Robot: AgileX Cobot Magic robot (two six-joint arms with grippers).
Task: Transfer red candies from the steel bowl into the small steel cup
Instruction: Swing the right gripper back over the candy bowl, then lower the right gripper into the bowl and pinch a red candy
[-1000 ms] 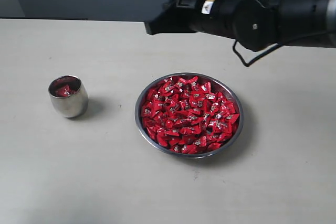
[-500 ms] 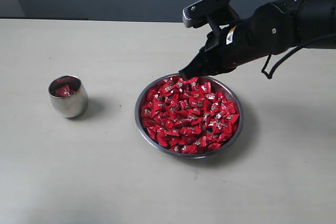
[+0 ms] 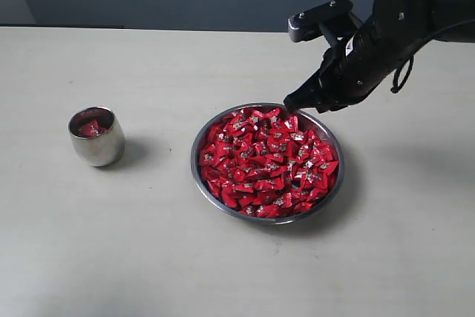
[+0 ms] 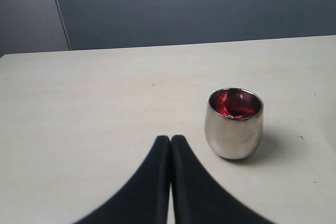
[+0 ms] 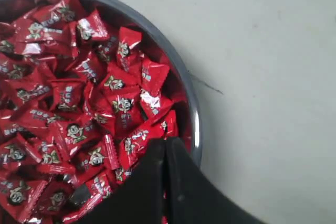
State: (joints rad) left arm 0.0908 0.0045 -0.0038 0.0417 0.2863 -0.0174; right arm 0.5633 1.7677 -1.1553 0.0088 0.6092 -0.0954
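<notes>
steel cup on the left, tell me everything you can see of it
The small steel cup is a polished, handleless tumbler with a rounded, egg-like body that mirrors its surroundings. It stands upright on the pale table, well apart from the bowl, on its left in the exterior view. Red candies show inside. Nothing else touches it.
</notes>
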